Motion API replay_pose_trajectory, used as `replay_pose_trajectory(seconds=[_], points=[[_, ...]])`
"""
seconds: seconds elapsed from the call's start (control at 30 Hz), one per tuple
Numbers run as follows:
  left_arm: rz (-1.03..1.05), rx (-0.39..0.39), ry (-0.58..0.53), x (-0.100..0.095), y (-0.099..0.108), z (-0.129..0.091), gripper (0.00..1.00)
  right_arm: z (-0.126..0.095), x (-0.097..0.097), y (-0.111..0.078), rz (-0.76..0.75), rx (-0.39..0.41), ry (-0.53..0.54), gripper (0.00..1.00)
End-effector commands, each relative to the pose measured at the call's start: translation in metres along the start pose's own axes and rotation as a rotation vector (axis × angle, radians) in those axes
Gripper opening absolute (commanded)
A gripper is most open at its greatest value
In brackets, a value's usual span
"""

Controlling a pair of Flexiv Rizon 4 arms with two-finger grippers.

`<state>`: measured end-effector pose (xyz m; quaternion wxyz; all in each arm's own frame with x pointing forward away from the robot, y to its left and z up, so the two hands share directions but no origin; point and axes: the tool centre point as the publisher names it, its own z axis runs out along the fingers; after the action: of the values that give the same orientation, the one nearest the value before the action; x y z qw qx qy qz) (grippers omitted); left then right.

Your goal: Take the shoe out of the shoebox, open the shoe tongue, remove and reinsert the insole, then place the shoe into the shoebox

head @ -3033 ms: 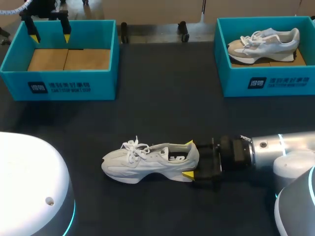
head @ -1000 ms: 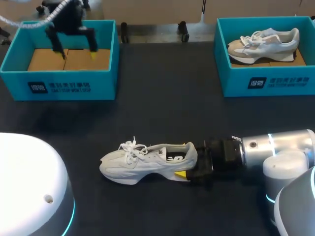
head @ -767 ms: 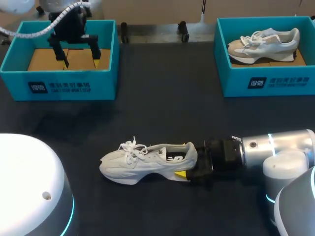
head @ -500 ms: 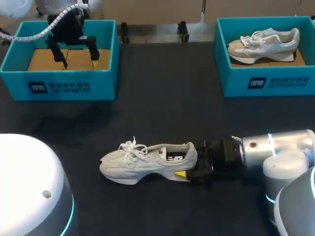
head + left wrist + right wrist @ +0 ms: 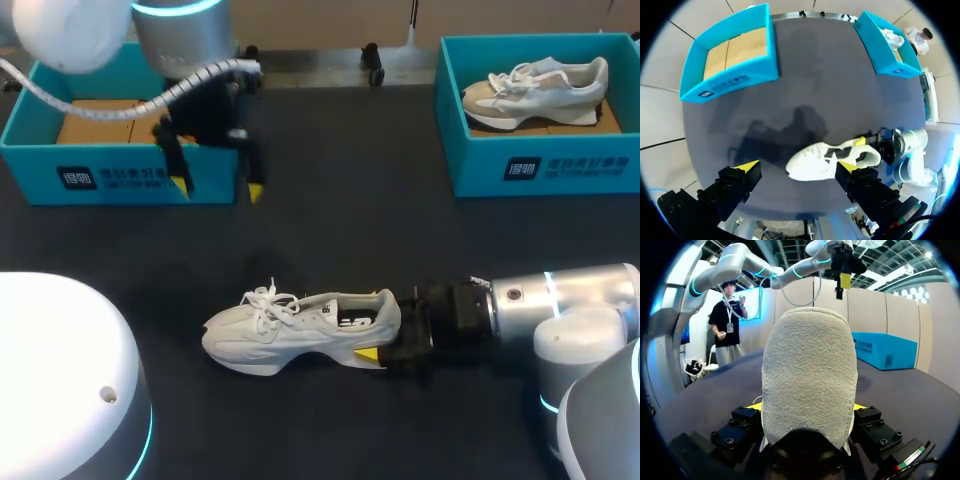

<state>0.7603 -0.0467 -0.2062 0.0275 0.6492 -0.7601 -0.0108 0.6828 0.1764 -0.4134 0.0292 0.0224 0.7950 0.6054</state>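
A dark counter [image 5: 340, 200] seen from above, with a white shoe [image 5: 300, 330] lying on its sole near the front edge, toe towards the robot's left and heel towards its right. The right arm comes in low from the right, and the right claw [image 5: 385, 325] is clamped on the heel; the right wrist view shows the rounded heel [image 5: 810, 375] filling the space between the two yellow tips, one pressed against each side. This grip seems meant to pin the shoe flat and steady so the other arm can work on it. The left claw [image 5: 219, 187] hangs in the air just in front of the left shoebox [image 5: 120, 175], its fingers spread wide apart and holding nothing. From the left wrist view it looks straight down, with the shoe [image 5: 825, 160] lying on the counter below, well apart from the tips. The left shoebox, at the back left, holds only brown cardboard, so it is probably the box this shoe came from. A right shoebox [image 5: 540, 165] at the back right holds a second shoe [image 5: 535, 90], grey and white, which neither arm is near. The white shoe's laces [image 5: 270, 298] appear tied; the tongue beneath them is too small to make out. The shoe is out of its box, so opening the tongue looks like the step in hand, likely for the free left claw
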Motion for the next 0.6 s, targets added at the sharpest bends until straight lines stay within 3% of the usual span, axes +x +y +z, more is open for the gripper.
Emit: replay_pose_trajectory(seconds=[0.03,0.13,0.2,0.6], points=[[0.005,0.065,-0.013,0.026,0.034,0.013,1.0,0.002,0.0,0.002,0.001,0.007,0.0,0.0],[0.039,-0.034,-0.01,0.046,0.045,0.022,1.0,0.002,0.0,0.002,0.001,0.007,0.0,0.0],[0.063,-0.045,-0.027,0.06,0.051,0.027,1.0,0.002,0.0,0.002,0.001,0.007,0.0,0.0],[0.063,-0.045,-0.027,0.06,0.051,0.027,1.0,0.002,0.0,0.002,0.001,0.007,0.0,0.0]])
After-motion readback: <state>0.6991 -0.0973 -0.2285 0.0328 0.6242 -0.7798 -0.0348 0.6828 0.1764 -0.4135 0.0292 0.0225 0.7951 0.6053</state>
